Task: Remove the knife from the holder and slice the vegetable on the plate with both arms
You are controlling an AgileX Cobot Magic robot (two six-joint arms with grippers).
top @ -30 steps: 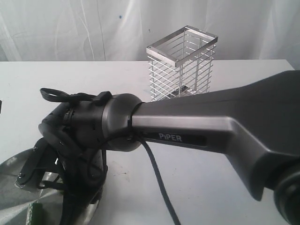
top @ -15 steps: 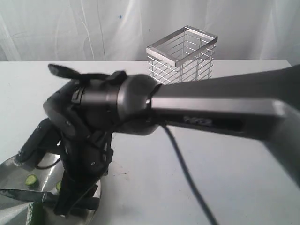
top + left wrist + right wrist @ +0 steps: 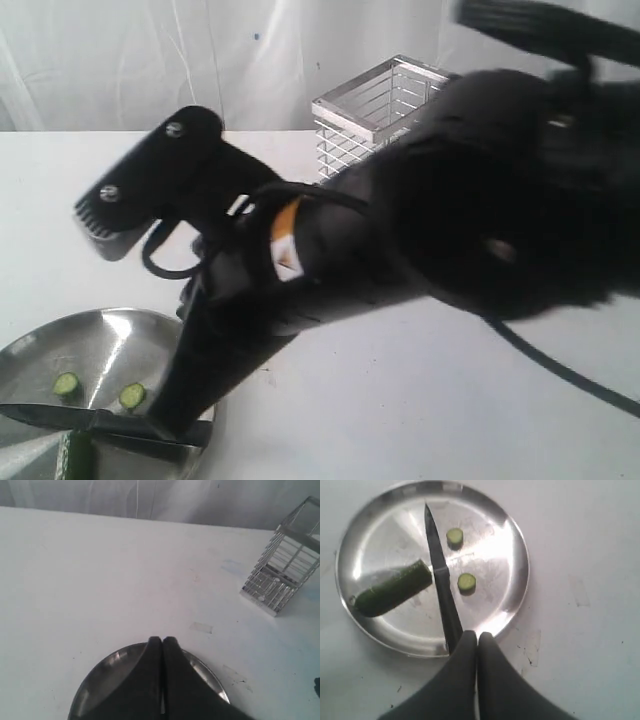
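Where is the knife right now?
The knife lies across the plate in the right wrist view, not held by the right end effector, its blade between the cucumber and two cut slices.

Bright, even, diffuse light. Glare streaks on plate (image 3: 510, 555), strongest toward 9 o'clock. Near arm (image 3: 480, 200) heavily motion-blurred, exterior view. Shadows faint. Wrist views slightly soft.

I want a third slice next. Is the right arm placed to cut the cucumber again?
No: the right gripper doesn't hold the knife, whose blade lies across the plate at the cucumber's cut end, with nothing between them.
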